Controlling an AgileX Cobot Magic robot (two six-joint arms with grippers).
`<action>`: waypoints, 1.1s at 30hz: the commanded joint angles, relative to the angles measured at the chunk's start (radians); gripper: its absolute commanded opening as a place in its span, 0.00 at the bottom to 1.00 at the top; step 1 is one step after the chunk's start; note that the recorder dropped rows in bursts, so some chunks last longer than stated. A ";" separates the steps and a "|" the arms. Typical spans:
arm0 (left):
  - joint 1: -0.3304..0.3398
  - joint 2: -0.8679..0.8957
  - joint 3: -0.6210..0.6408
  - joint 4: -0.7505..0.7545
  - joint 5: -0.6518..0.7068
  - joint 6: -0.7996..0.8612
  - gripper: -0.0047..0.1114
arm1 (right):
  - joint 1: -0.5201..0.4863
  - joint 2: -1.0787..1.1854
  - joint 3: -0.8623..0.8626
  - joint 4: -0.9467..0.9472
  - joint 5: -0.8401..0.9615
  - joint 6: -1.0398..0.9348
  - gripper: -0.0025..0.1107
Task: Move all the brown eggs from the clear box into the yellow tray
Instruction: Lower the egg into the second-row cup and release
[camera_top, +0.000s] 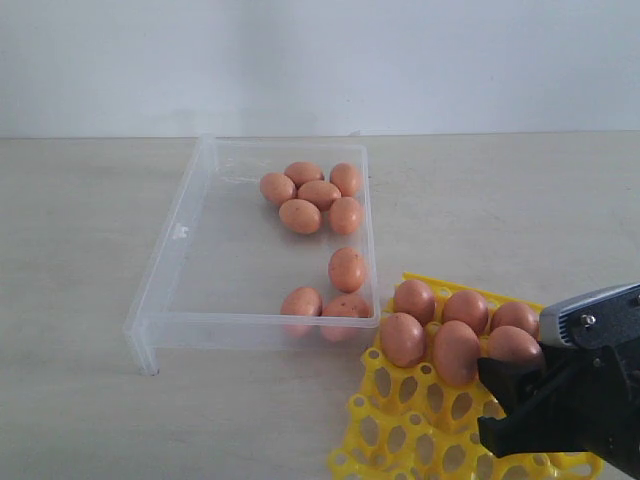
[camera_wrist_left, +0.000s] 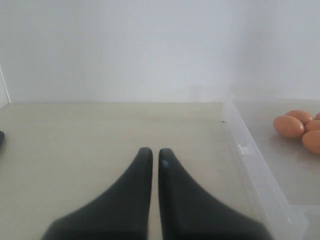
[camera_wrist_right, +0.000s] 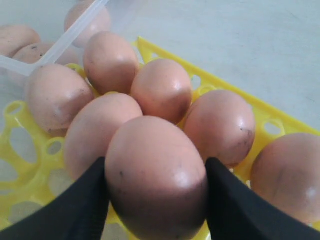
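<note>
My right gripper (camera_wrist_right: 156, 167) is shut on a brown egg (camera_wrist_right: 155, 175) and holds it low over the yellow tray (camera_wrist_right: 260, 107), just in front of several eggs (camera_wrist_right: 162, 90) seated in the tray's cups. In the exterior view the right gripper (camera_top: 485, 400) covers the tray's (camera_top: 400, 420) right side. The clear box (camera_top: 190, 260) holds several brown eggs (camera_top: 318, 194), some at its far end and some against its near right wall. My left gripper (camera_wrist_left: 155, 152) is shut with nothing in it, over bare table beside the box wall (camera_wrist_left: 250, 160).
The yellow tray sits close against the clear box's near right corner. A pale wall runs behind the table. The table is beige, with bare surface to the left of the box and beyond the tray.
</note>
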 joint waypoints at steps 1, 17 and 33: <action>-0.001 -0.004 0.004 0.002 -0.004 0.000 0.08 | 0.002 -0.001 -0.001 -0.006 -0.016 0.005 0.02; -0.001 -0.004 0.004 0.002 -0.004 0.000 0.08 | 0.002 -0.001 -0.001 -0.008 -0.016 -0.003 0.41; -0.001 -0.004 0.004 0.002 -0.004 0.000 0.08 | 0.002 -0.001 -0.001 -0.014 0.000 0.006 0.42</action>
